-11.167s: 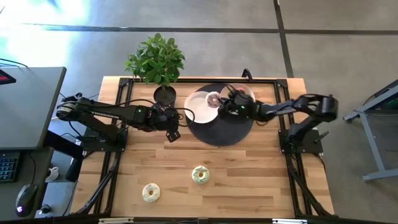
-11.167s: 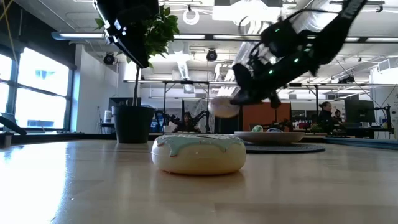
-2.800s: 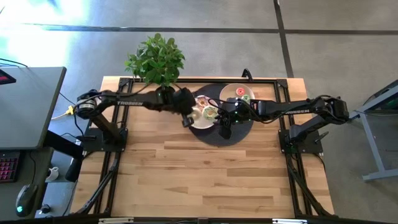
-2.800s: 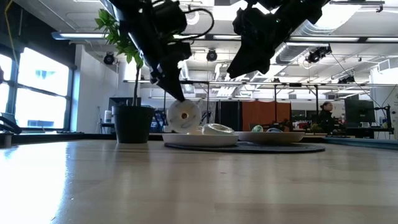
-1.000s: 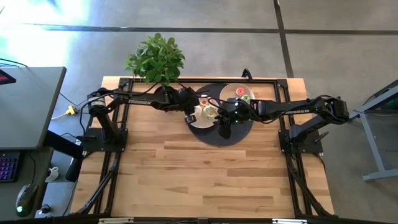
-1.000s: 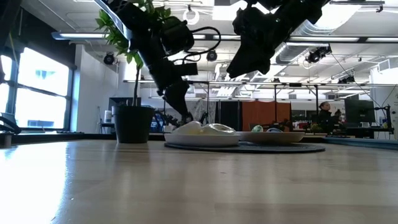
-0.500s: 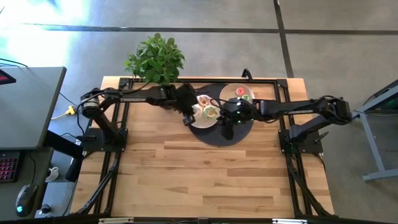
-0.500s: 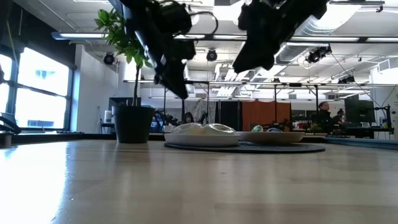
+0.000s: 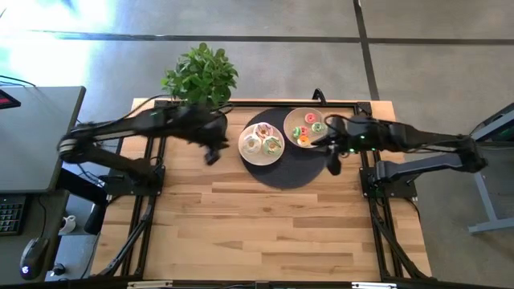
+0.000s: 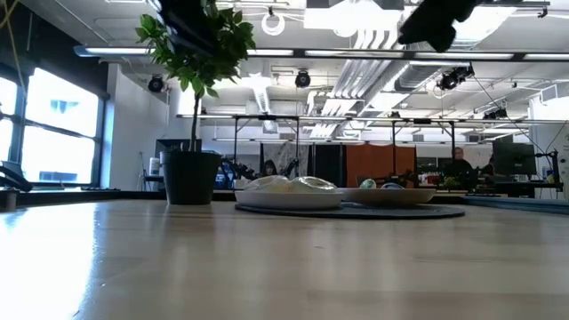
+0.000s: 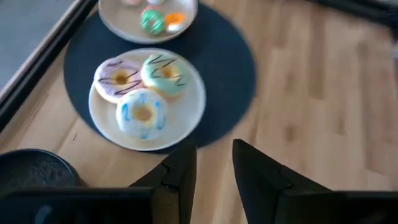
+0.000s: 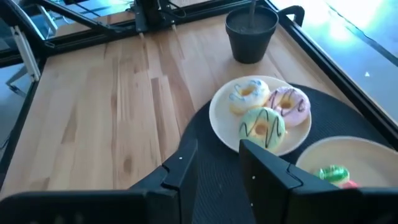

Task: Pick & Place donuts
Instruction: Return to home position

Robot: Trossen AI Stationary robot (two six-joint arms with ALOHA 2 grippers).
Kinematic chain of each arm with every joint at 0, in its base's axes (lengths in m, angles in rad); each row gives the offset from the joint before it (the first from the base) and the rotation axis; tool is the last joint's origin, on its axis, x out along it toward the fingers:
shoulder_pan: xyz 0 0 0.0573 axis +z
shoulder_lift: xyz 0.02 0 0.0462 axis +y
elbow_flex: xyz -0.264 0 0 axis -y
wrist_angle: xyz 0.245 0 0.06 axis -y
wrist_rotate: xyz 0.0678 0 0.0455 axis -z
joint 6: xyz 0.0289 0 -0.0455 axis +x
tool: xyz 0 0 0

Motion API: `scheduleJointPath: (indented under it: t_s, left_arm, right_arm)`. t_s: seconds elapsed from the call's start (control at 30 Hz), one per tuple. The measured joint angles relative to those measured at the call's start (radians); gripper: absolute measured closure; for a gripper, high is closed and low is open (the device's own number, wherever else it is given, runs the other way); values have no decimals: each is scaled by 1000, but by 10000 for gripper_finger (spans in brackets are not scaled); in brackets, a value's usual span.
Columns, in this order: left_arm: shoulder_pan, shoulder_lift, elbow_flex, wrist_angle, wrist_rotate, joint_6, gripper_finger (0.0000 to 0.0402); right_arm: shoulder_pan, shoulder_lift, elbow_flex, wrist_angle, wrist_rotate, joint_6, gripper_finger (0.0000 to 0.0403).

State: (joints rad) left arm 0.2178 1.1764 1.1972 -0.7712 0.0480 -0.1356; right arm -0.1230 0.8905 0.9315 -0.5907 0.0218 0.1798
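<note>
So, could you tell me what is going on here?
Nothing is being held. The three large donuts lie on the white plate and the small donuts on the tan plate, both on the dark mat. The left gripper hangs open near the plant pot, the right gripper open at the mat's right edge.

We count three large donuts (image 11: 142,114), two plates (image 11: 188,116), one mat (image 11: 230,74) and one plant (image 9: 201,76); the tiny donuts (image 11: 152,22) number about five.

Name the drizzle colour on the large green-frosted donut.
Dark brown zigzags on the green-frosted ring donut, clearest in the right wrist view.
</note>
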Motion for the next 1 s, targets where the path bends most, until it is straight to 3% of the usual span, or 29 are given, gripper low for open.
scheduleJointPath:
  t_s: [0.27, 0.53, 0.77, 1.0]
  left_arm:
    - [-162, -409, -287, 81, -207, -81, 298]
    - [-212, -740, -611, 330, -216, -19, 298]
    - [-212, -924, -853, 591, -189, 130, 298]
    - [-212, -993, -1061, 867, -171, 162, 298]
  right_arm:
    - [0, -227, -262, 134, -24, -51, 289]
    - [0, -445, -559, 464, -77, -153, 289]
    - [0, -578, -706, 628, -85, -215, 289]
    - [0, -642, -826, 724, -85, -260, 289]
